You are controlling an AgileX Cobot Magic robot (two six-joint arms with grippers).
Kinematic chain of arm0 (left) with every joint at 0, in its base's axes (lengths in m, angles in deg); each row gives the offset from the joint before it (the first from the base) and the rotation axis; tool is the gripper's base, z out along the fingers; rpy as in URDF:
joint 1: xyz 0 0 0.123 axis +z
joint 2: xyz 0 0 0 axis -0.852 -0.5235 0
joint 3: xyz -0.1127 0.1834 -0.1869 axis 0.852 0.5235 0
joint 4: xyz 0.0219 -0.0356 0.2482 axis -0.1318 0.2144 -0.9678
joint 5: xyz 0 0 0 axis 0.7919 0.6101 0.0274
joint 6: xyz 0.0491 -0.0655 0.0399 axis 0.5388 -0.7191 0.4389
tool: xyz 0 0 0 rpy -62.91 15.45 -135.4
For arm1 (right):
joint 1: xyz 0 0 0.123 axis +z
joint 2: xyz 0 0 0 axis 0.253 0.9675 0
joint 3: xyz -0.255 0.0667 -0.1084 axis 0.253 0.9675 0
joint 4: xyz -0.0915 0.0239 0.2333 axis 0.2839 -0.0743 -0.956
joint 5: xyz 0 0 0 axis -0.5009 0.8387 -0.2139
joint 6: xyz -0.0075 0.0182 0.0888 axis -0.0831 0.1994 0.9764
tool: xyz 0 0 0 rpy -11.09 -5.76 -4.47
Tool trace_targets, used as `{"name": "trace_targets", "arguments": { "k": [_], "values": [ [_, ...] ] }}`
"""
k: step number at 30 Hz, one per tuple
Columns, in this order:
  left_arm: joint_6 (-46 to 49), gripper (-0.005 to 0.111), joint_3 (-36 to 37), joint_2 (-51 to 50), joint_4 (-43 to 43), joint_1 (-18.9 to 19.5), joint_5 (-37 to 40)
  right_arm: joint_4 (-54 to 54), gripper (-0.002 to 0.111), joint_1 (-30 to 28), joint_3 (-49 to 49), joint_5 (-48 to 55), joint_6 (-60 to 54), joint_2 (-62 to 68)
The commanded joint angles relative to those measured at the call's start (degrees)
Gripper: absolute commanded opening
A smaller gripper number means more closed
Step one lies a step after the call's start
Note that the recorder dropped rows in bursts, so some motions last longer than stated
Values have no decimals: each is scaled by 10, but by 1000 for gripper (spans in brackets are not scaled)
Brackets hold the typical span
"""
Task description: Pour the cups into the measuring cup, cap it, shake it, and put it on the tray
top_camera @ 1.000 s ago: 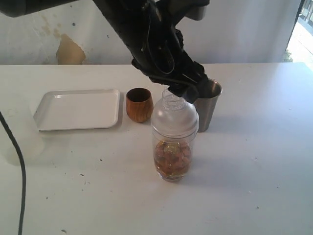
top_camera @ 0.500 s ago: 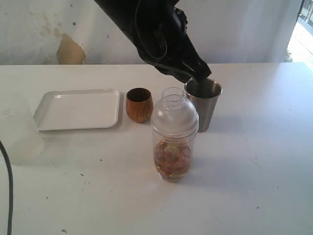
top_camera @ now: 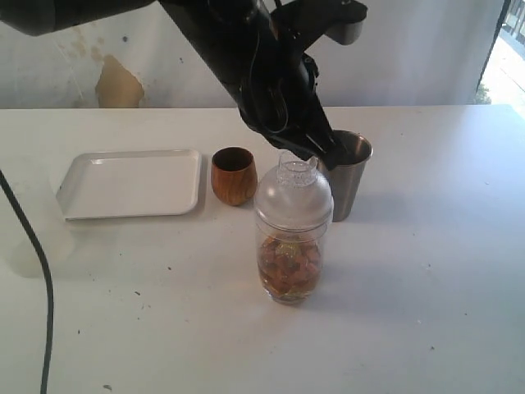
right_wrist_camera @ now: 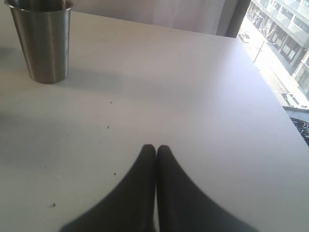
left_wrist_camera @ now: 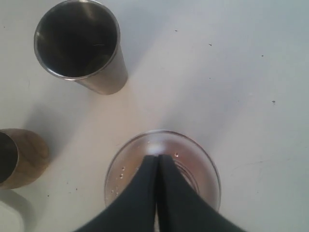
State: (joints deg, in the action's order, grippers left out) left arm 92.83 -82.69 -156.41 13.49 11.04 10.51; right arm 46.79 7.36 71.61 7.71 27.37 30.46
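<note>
"While the left gripper [left_wrist_camera: 157,157] hung just over the cap [top_camera: 293,201], were its jaws apart?"
"No, pressed together, holding nothing; the right gripper [right_wrist_camera: 155,147] likewise. The capped measuring cup [top_camera: 289,263] stood mid-surface, the tray [top_camera: 131,182] toward the left edge."

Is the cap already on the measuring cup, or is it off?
On. In the exterior view the clear dome cap sits on top of the upright measuring cup, covering its mouth.
</note>
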Motion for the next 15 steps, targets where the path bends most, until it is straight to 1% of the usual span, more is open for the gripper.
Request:
{"name": "trace_targets", "arguments": {
  "k": [1, 15],
  "values": [
    [6, 0, -3, 2, 0, -2, -1, 0, 0, -1, 3, -2, -5, -3],
    [10, 0, -3, 3, -4, -2, 25, 0, 0, -1, 3, -2, -5, -3]
  ]
}}
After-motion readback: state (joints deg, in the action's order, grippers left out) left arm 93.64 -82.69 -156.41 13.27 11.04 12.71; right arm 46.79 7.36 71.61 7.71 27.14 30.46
